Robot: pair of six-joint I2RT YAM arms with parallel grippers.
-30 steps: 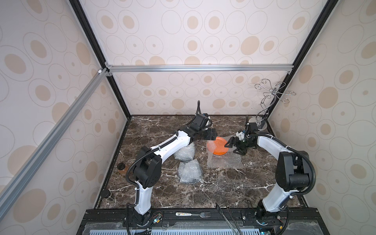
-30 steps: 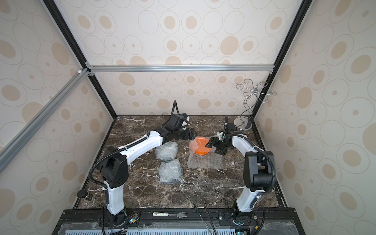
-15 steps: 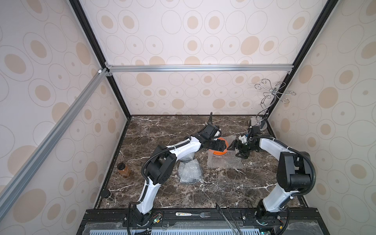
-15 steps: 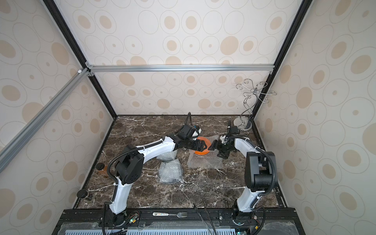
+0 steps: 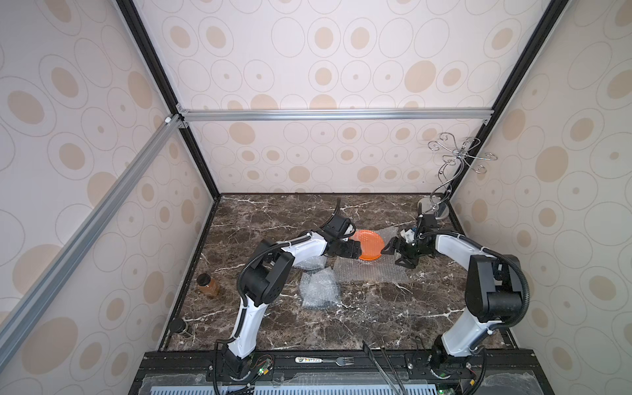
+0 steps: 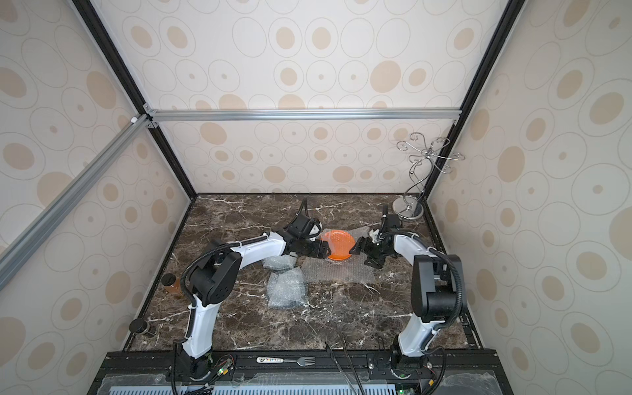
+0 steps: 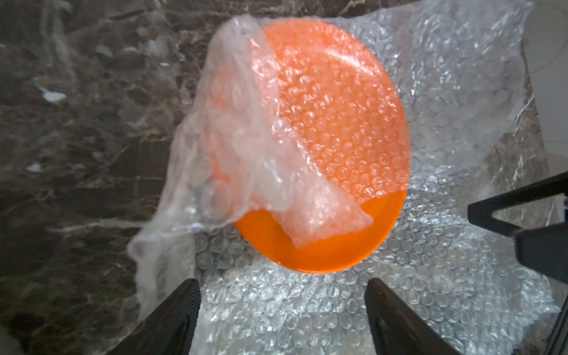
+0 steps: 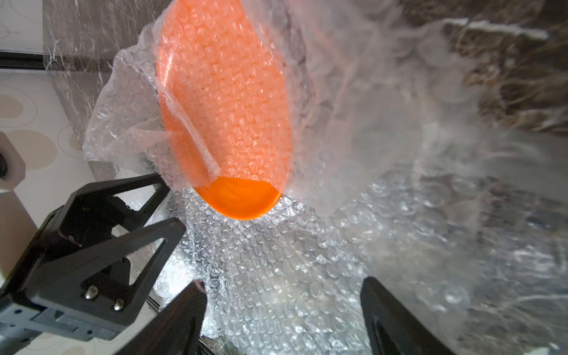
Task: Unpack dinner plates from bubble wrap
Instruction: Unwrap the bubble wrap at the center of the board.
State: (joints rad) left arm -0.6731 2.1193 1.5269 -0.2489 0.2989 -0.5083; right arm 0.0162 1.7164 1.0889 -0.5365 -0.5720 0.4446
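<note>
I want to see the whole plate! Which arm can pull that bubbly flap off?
Probably left. The bubble wrap flap trails beside the open left gripper; the open right gripper faces the bare edge of the orange plate.

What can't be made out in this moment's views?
- Contents of the two bubble-wrap bundles: top views, the wrap hides them, and the left arm partly covers the farther one.
- Most of the orange plate: both wrist views, a bubble wrap flap covers it.
- Markings on the fork handle: top views, too small.
</note>
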